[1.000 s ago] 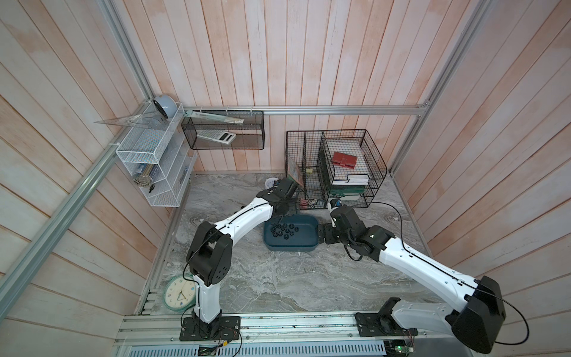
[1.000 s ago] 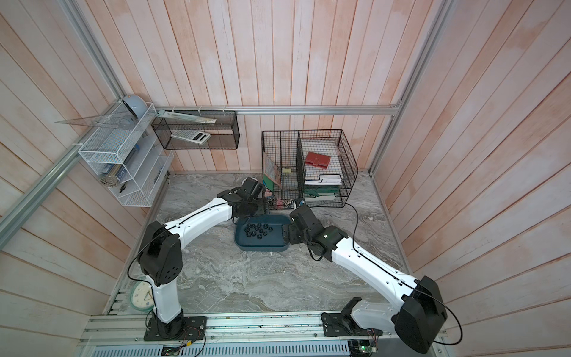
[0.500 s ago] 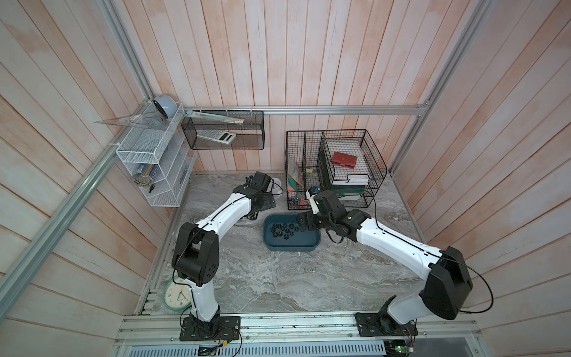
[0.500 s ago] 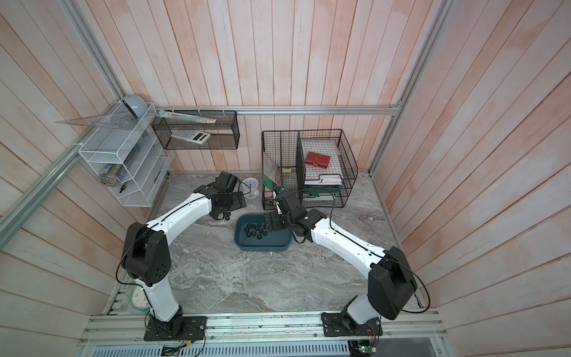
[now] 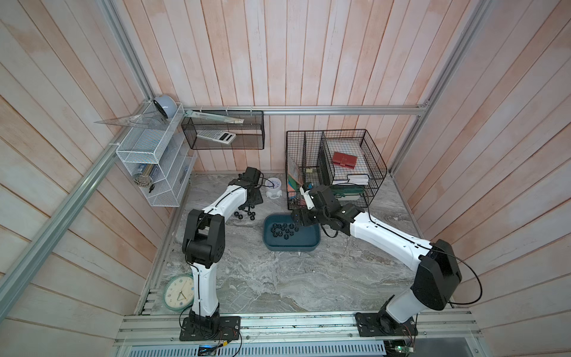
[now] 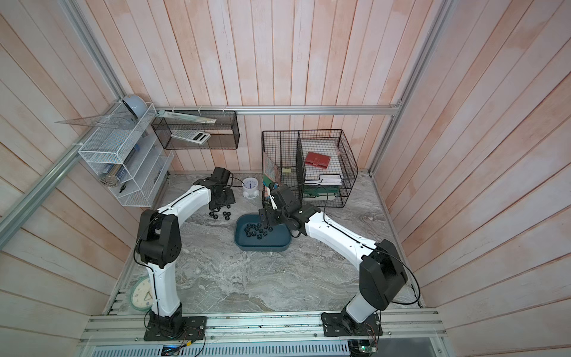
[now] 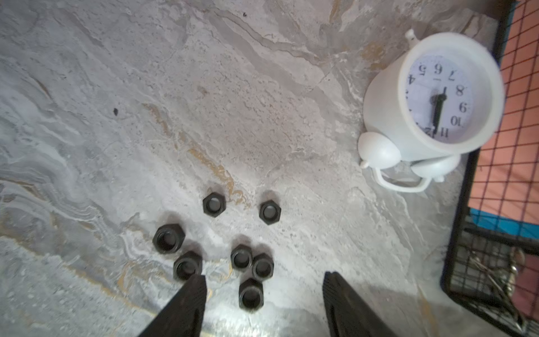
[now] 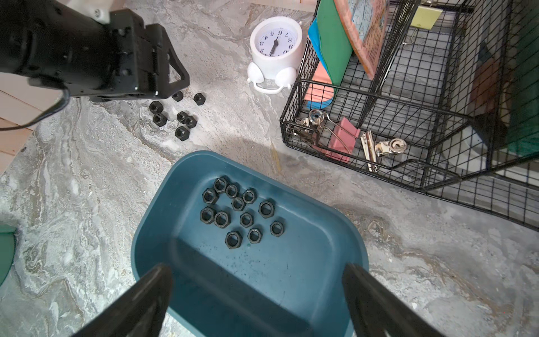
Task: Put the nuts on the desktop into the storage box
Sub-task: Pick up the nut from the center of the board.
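Left fingers (image 7: 186, 303), returned from the partly filled box (image 8: 277, 277) to the seven loose nuts (image 7: 262, 266) near the bench's (image 7: 204, 87) rear left corner, stand apart above the nuts, while right fingers (image 8: 140, 297) hang apart, empty, above the box, so another pick appears imminent.

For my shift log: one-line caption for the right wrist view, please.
Open right gripper hovers over the storage box of nuts; seven more wait on the desktop.
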You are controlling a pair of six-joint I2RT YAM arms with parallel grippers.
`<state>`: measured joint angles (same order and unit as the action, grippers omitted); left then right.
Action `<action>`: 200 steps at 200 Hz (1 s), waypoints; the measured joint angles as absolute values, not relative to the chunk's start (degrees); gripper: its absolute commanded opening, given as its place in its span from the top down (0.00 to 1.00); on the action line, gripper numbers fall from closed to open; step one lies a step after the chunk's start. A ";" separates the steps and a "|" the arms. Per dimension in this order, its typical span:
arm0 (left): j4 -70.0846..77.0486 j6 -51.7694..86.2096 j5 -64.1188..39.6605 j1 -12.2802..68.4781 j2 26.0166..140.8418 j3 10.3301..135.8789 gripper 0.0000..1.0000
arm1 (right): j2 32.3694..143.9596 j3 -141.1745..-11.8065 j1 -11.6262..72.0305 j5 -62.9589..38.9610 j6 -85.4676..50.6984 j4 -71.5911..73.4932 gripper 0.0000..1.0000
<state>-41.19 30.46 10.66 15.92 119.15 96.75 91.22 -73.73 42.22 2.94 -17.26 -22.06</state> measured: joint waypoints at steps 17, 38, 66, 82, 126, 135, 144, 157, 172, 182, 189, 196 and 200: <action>-41.30 29.41 10.35 15.55 121.64 98.74 0.42 | 91.42 -74.13 42.22 3.16 -16.95 -22.70 0.02; -41.39 28.40 9.98 15.11 124.22 100.90 0.51 | 91.66 -74.32 42.19 3.62 -16.62 -23.11 0.02; -41.43 27.57 9.21 14.61 126.93 102.87 0.54 | 91.88 -74.32 42.15 4.27 -16.38 -23.97 0.02; -41.47 27.14 8.95 14.35 128.29 103.94 0.54 | 91.94 -74.35 42.04 4.45 -16.36 -24.08 0.02; -42.17 26.17 7.99 14.13 131.02 105.95 0.61 | 92.05 -74.67 41.47 4.67 -16.25 -24.29 0.02; -42.37 25.93 7.77 14.15 131.46 106.34 0.61 | 92.14 -74.85 41.41 4.69 -16.25 -24.47 0.02; -42.50 25.89 7.66 14.15 131.92 106.76 0.61 | 92.23 -75.02 41.39 4.71 -16.25 -24.47 0.02; -42.61 25.89 7.51 14.15 132.51 107.07 0.61 | 92.38 -75.26 41.32 4.80 -16.25 -24.49 0.02; -42.70 25.89 7.49 14.15 133.08 107.22 0.61 | 92.53 -75.40 41.28 4.86 -16.25 -24.51 0.02; -42.68 25.91 7.53 14.15 133.32 107.26 0.61 | 92.58 -75.42 41.21 4.86 -16.25 -24.51 0.02; -42.70 25.89 7.49 14.15 133.32 107.31 0.62 | 92.58 -75.42 41.19 4.89 -16.25 -24.51 0.02; -42.68 25.87 7.51 14.15 133.32 107.35 0.67 | 92.58 -75.42 41.15 4.89 -16.25 -24.51 0.02; -42.70 26.11 7.51 14.15 133.34 107.35 0.69 | 92.58 -75.42 41.12 4.89 -16.25 -24.53 0.02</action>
<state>-42.70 26.11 7.51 14.15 133.34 107.35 92.58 -75.42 41.12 4.89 -16.25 -24.53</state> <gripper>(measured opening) 0.363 0.977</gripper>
